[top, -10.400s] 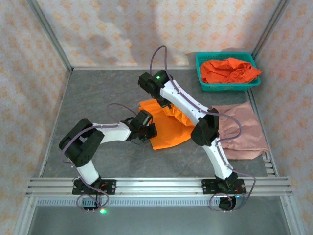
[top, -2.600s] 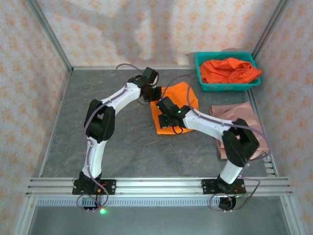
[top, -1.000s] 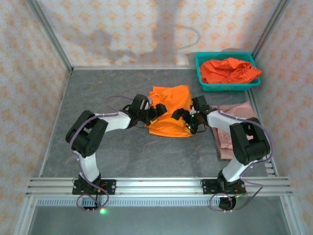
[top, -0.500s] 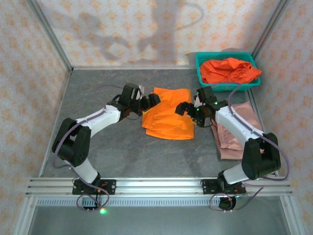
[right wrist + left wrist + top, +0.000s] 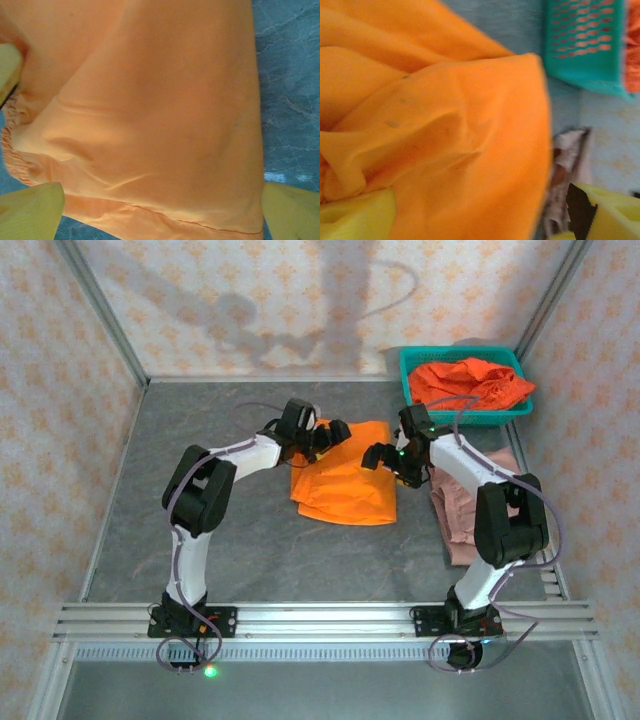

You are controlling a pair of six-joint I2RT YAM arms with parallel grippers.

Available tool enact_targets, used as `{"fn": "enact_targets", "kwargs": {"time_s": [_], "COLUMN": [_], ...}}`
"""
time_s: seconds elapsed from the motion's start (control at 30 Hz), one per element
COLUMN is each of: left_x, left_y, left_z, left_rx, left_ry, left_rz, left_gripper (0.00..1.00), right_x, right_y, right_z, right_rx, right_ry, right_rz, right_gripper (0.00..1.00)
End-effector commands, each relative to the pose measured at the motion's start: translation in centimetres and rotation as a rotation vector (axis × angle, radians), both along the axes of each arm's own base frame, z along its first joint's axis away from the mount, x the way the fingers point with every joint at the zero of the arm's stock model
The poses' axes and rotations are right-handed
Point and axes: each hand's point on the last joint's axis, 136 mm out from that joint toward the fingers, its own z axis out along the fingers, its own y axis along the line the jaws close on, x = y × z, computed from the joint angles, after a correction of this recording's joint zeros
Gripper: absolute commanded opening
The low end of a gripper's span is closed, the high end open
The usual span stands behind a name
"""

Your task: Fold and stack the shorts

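Starting at the near edge, both arm bases sit on the metal rail (image 5: 320,620), and the arms reach forward over the grey table (image 5: 250,540). A folded pair of orange shorts (image 5: 345,485) lies flat near the middle of the table, a roughly square bundle with some wrinkles. To its right, under the right arm's elbow, the dusty pink shorts (image 5: 455,525) lie folded, their left edge just beside the orange bundle.

The right gripper (image 5: 378,456) hangs over the right edge of the orange shorts. In the right wrist view its yellow fingers (image 5: 30,210) stand wide apart, with smooth orange cloth (image 5: 150,115) spanning the space beneath them, and they clamp nothing.

The left gripper (image 5: 333,433) sits at the far left corner of the same bundle. Its fingers (image 5: 355,217) are also spread wide, with rumpled orange fabric (image 5: 460,130) below and between them; whether they touch the cloth cannot be told. A bit of the pink cloth (image 5: 565,155) shows past the orange edge.

Farther back, in the right corner, the teal basket (image 5: 465,421) holds a heap of crumpled orange shorts (image 5: 470,380).
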Motion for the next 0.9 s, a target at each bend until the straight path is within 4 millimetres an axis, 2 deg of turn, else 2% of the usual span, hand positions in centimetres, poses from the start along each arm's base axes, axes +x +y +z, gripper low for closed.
{"fn": "enact_targets", "kwargs": {"time_s": [0.0, 0.1, 0.17, 0.3, 0.4, 0.47, 0.57, 0.73, 0.87], "left_x": [2.1, 2.4, 2.4, 1.9, 0.2, -1.2, -3.3, -5.5, -6.7], "left_y": [3.3, 5.5, 6.0, 5.6, 5.1, 4.9, 4.2, 3.4, 3.7], "left_z": [0.2, -1.5, -0.7, 5.1, 9.7, 10.8, 10.0, 5.1, 1.7], "left_rx": [0.056, 0.082, 0.071, 0.048, 0.034, 0.054, 0.052, 0.063, 0.13], "left_ry": [-0.045, -0.016, -0.029, -0.126, -0.184, -0.181, -0.144, -0.059, -0.014], "left_rz": [0.05, 0.071, 0.065, 0.029, -0.004, -0.027, -0.051, -0.063, -0.067], "left_gripper": [0.89, 0.88, 0.88, 0.88, 0.89, 0.89, 0.89, 0.89, 0.89], "right_x": [-0.7, -1.0, -0.9, -0.4, 0.7, 1.5, 2.9, 4.9, 6.1], "right_y": [-0.7, -1.4, -1.5, -1.1, -0.5, 0.1, 0.7, 1.6, 2.0], "right_z": [-1.3, -2.2, -2.4, -2.3, -1.8, -1.4, -0.8, 0.0, 0.0], "right_rx": [-0.01, 0.0, 0.01, 0.025, 0.054, 0.073, 0.095, 0.12, 0.121], "right_ry": [0.027, 0.044, 0.047, 0.041, 0.017, 0.006, -0.011, -0.034, -0.04], "right_rz": [0.008, -0.007, -0.007, 0.012, 0.03, 0.044, 0.061, 0.089, 0.111], "right_gripper": [1.0, 0.99, 0.99, 0.99, 0.99, 0.99, 0.99, 1.0, 0.99]}}
